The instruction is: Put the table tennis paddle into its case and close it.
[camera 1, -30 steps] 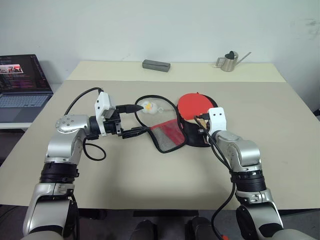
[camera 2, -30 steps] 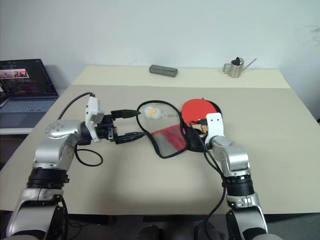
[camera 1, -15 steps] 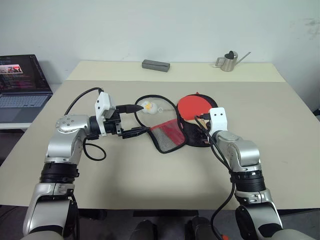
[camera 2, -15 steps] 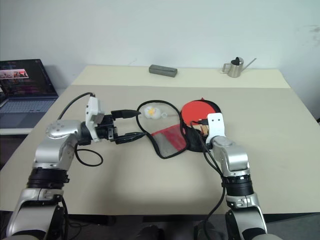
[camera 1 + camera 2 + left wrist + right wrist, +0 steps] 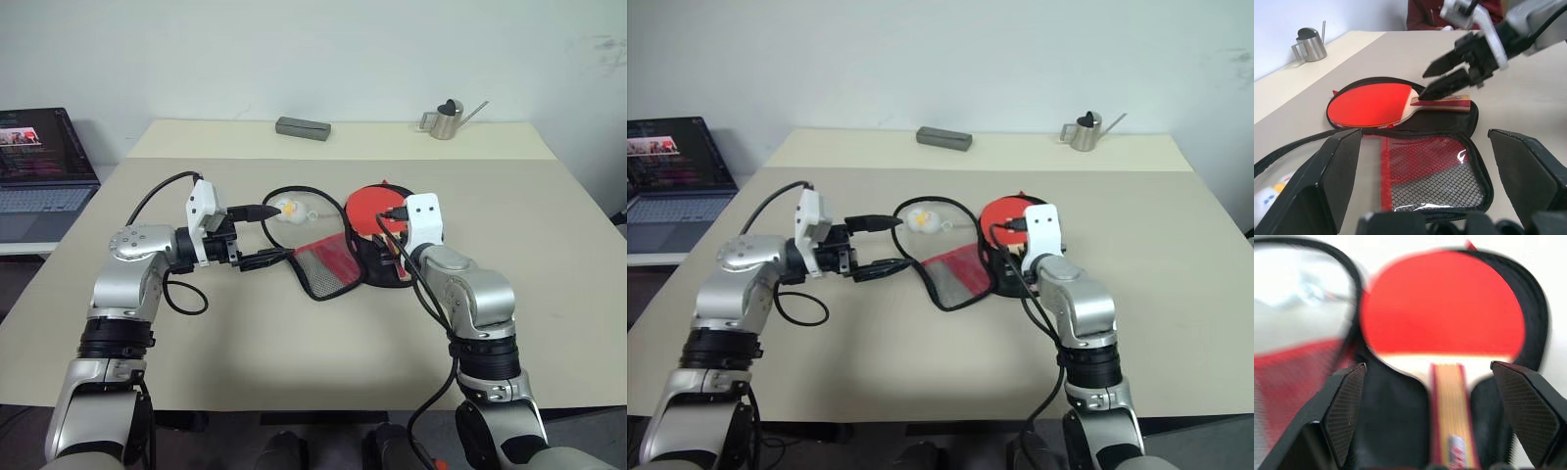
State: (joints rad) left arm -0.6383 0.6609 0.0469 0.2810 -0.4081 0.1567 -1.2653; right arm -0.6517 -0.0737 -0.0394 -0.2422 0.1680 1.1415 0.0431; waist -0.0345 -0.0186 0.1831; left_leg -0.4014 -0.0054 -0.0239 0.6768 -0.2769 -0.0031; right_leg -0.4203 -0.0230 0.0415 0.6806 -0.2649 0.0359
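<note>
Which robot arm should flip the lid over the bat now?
Probably the left. Its open claw sits right beside the case's folded-out mesh flap, while the right claw hovers over the paddle's handle.

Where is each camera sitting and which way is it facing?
Head stereo pair: looks forward and down over the table, with both arms and the open case.
Left wrist: looks along its open end effector at the paddle and the right end effector.
Right wrist: looks along its open end effector at the paddle lying in the case.
Shared: every view shows paddle and case.
</note>
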